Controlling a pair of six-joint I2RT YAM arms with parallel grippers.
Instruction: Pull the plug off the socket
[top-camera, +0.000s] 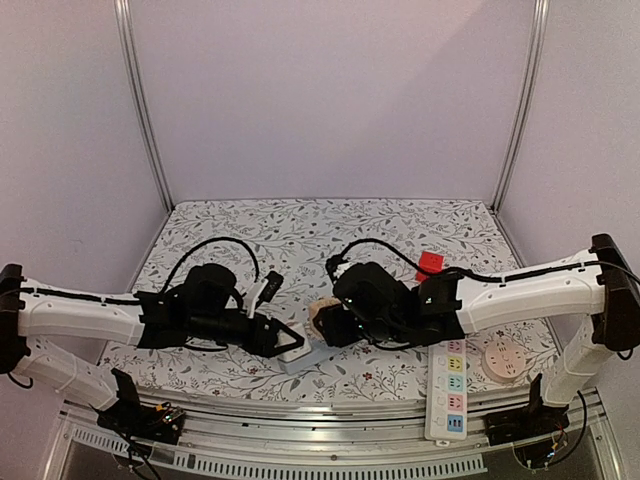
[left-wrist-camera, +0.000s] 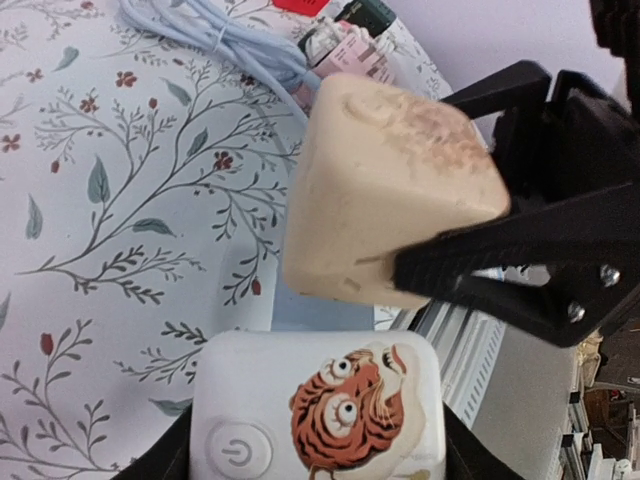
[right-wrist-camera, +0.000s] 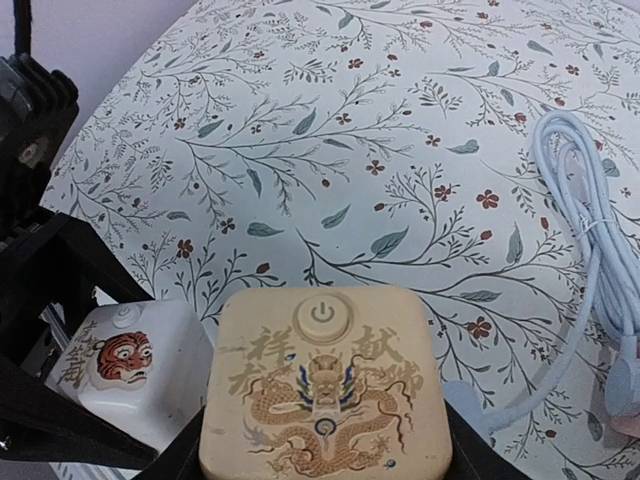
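Observation:
My left gripper (top-camera: 278, 338) is shut on a white cube socket with a tiger picture and a power button (left-wrist-camera: 318, 410), its fingers at the cube's two sides. My right gripper (top-camera: 337, 322) is shut on a beige cube plug block with a gold dragon and a power button (right-wrist-camera: 325, 395). In the left wrist view the beige cube (left-wrist-camera: 395, 190) hangs just beyond the white one, with a narrow gap showing between them. In the right wrist view the white cube (right-wrist-camera: 125, 365) lies to the lower left of the beige one. Both cubes are held near the table's front middle.
A white power strip (top-camera: 448, 385) with pastel sockets lies over the front edge at the right, beside a round beige disc (top-camera: 505, 360). A red item (top-camera: 430, 264) and black cables lie behind. A coiled pale cable (right-wrist-camera: 590, 230) and a white adapter (top-camera: 268, 288) rest on the floral cloth.

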